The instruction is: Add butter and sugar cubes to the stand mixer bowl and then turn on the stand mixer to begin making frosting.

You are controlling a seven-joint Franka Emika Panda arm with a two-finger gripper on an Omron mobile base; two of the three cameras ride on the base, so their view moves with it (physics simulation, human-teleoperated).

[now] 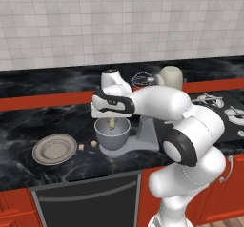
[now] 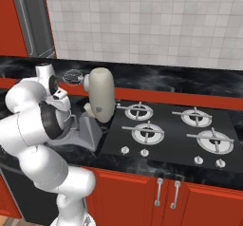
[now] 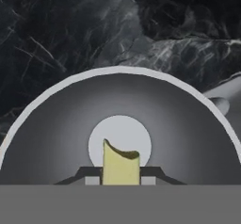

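Where the gripper (image 1: 112,121) hangs, it is right over the stand mixer bowl (image 1: 112,134), w/ its fingers pinched on the butter (image 1: 112,123). From the hand view the butter (image 3: 120,165) sticks out between the two dark finger tips and points down at the pale round bottom of the bowl (image 3: 56,119). Bowl rim goes all round it, so the stick is well inside the edge, w/ room on every side. It is not touching the bowl floor as far as I can tell.

Bowl sits on the flat base of the stand mixer (image 1: 162,80), with its cream head and wire whisk tilted up and back, clear of the bowl. Black counter (image 1: 28,121) has lots of open room to the left. Front edge of the counter is near the plate (image 1: 54,149).

Count: 1 butter stick, 2 sugar cubes (image 1: 87,145), 1 bowl, 1 grey plate, 1 mixer. The cubes lie on the counter between plate & bowl, close together, not in the bowl. Plate looks bare.

Arm comes up from the low right, bends at a big elbow, then reaches left & flat across the front of the mixer. Hand points straight down over the bowl. From the right side view, 4 burners on the stove (image 2: 175,125) sit beside the mixer (image 2: 100,94).
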